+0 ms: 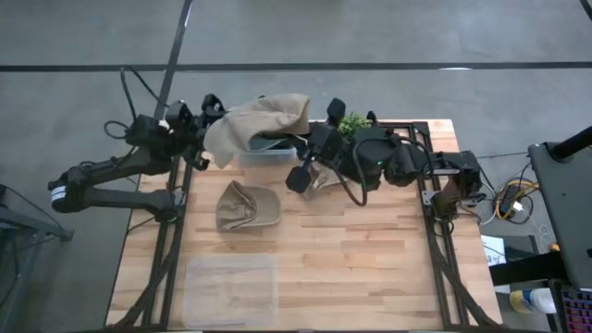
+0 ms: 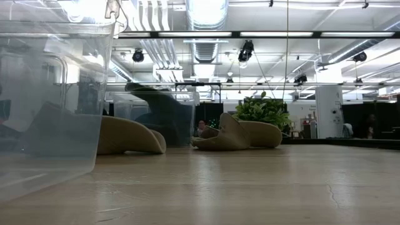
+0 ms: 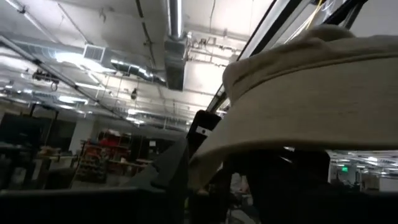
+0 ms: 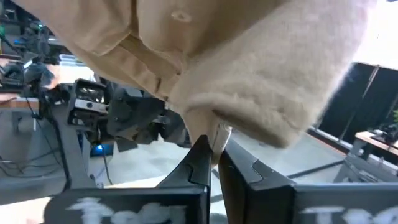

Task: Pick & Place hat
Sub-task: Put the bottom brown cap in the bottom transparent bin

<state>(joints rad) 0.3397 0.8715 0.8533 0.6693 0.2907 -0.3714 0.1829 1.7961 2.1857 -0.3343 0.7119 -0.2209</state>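
A tan hat (image 1: 262, 120) hangs spread out in the air between my two grippers, above a small clear bin (image 1: 268, 155) at the table's far side. My left gripper (image 1: 211, 116) is at the hat's left end, and my right gripper (image 1: 319, 125) is shut on its right end. The hat also fills the top of the right wrist view (image 4: 249, 68) and the right of the left wrist view (image 3: 311, 99). A second tan hat (image 1: 246, 206) lies on the table near the middle. The low view shows two hats lying on the table (image 2: 128, 135) (image 2: 240, 134). My left gripper holds the hat's left end (image 1: 218, 137), lifted clear of the table. The hat's cloth lies over the fingers in the left wrist view and hides the place of contact. My right gripper pinches a thin edge of the hat (image 4: 219, 134) between its two fingers, beside the fuzzy lining. The fingers come from the table's right side. The hat is lifted clear and spreads away beyond the fingers.
A large clear container (image 1: 231, 289) stands at the table's near left and fills the left of the low view (image 2: 50, 94). A small green plant (image 1: 351, 122) stands at the far edge by my right arm. Bare wood lies at the near right.
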